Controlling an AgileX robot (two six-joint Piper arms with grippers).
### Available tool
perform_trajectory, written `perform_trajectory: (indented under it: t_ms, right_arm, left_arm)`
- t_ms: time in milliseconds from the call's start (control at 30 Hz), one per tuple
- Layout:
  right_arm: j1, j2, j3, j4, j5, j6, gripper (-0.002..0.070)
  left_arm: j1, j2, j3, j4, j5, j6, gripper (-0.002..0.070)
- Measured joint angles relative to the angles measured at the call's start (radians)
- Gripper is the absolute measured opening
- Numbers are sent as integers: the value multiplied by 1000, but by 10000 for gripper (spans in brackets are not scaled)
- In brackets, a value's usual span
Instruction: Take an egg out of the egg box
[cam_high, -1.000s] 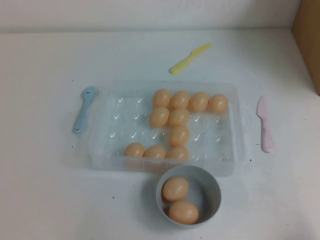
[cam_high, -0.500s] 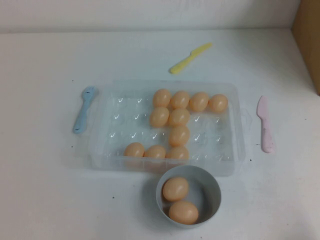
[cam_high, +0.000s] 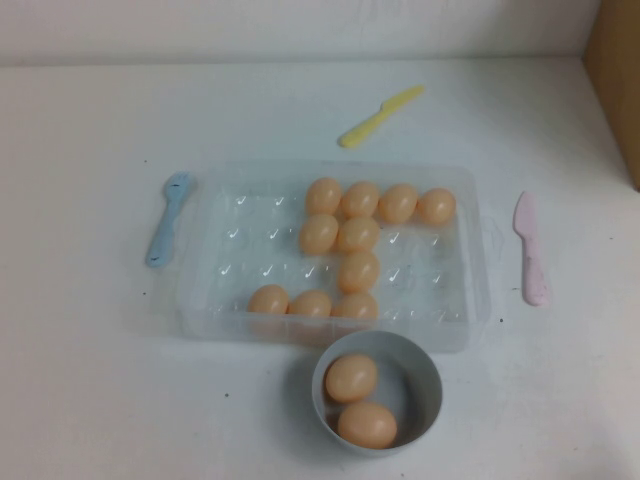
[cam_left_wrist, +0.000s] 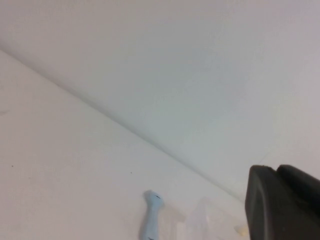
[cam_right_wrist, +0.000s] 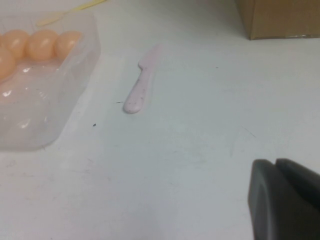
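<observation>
The clear plastic egg box (cam_high: 240, 250) lies at the table's middle and holds several tan-orange eggs, one near its centre (cam_high: 357, 271). Neither arm shows in the high view. My left gripper (cam_left_wrist: 277, 169) is shut and empty, well off to the box's left; a box corner (cam_left_wrist: 205, 220) shows faintly in that view. My right gripper (cam_right_wrist: 276, 162) is shut and empty above bare table to the right of the box (cam_right_wrist: 45, 115), whose nearest eggs (cam_right_wrist: 42, 44) show in that view.
A grey-blue bowl (cam_high: 425, 385) in front of the box holds two eggs (cam_high: 350, 377). A blue fork (cam_high: 168, 218) lies left of the box, a pink knife (cam_high: 530, 250) right of it, a yellow knife (cam_high: 380, 115) behind. A cardboard box (cam_high: 615, 80) stands far right.
</observation>
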Motion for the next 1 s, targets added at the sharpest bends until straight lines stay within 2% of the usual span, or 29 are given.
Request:
perform_trajectory:
  t_ms: [167,333,467,667,800,933,1000]
  right_arm:
    - [0,0,0,0,0,0,-17]
    - [0,0,0,0,0,0,-17]
    - [0,0,0,0,0,0,-17]
    - [0,0,0,0,0,0,-17]
    - [0,0,0,0,0,0,-17]
    - [0,0,0,0,0,0,-17]
    - [0,0,0,0,0,0,-17]
  left_arm:
    - [0,0,0,-10,-8,-26,-4]
    - [0,0,0,-16,4,-153,-4]
    - [-16,0,-39,-19,182,-185,-4]
    - [-100,102,-269,-19,494,55,-4]
    - [-160,275,-457,-19,702,279,-4]
    - [-176,475,-616,-14,876,505,-4]
    - [-178,565,-668,-7,926,566,-4]
